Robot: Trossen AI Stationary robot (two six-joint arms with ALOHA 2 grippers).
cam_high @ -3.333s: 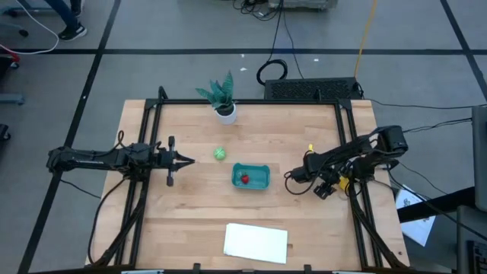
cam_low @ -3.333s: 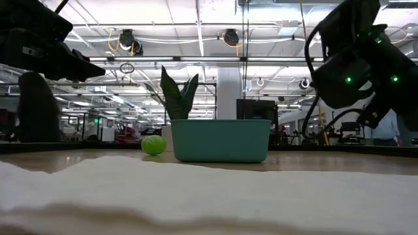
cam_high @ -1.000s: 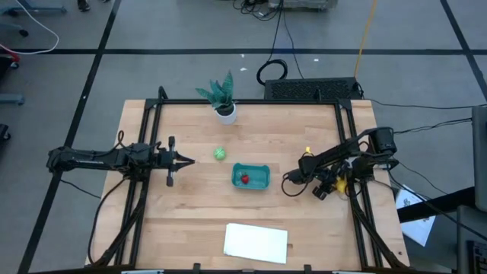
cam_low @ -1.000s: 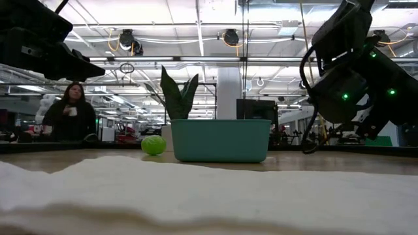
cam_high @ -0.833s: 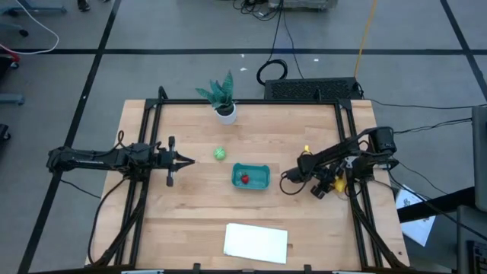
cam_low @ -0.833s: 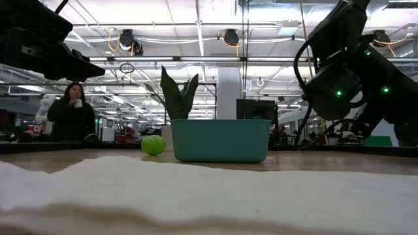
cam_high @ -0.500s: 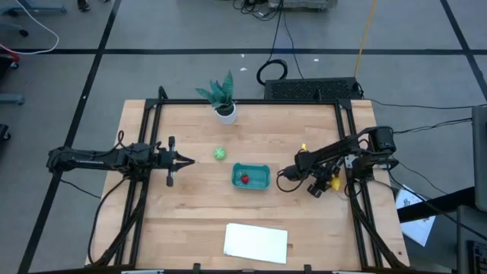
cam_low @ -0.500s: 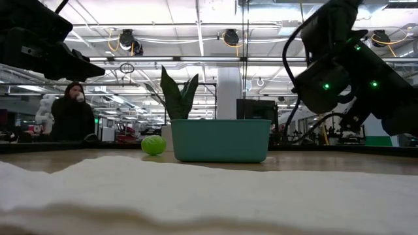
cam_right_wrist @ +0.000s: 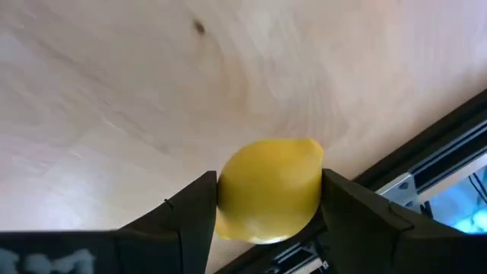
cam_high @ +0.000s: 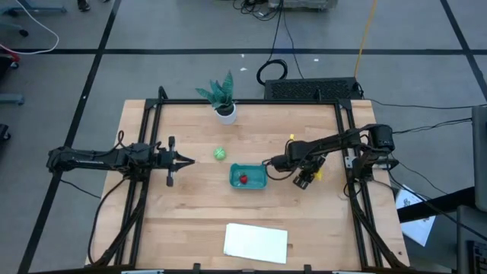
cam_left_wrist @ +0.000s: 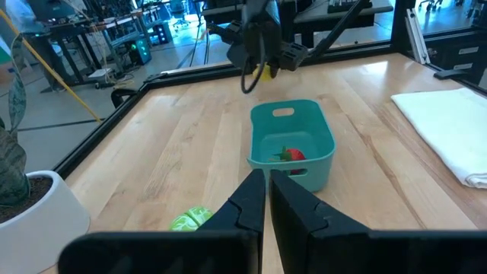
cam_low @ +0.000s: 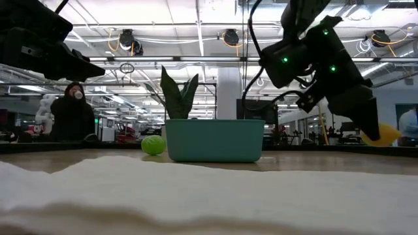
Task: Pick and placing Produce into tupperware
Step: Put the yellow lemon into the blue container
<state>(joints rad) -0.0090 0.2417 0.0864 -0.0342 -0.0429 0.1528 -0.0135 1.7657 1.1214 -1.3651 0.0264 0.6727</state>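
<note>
Yellow lemon (cam_right_wrist: 268,189) is riding clamped in the right gripper (cam_right_wrist: 266,205), which has been swinging inward toward the tupperware (cam_high: 249,176); strawberry (cam_high: 243,180) is already lying inside. The left gripper (cam_high: 185,160) is waiting closed and empty; the green piece (cam_high: 219,154) is lying outside.

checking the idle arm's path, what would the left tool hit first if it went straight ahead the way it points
Probably the tupperware: from the left wrist view the shut left tool points at its near wall, with bare wood between. The green piece lies off to one side, likely missed, though depth is unclear.
</note>
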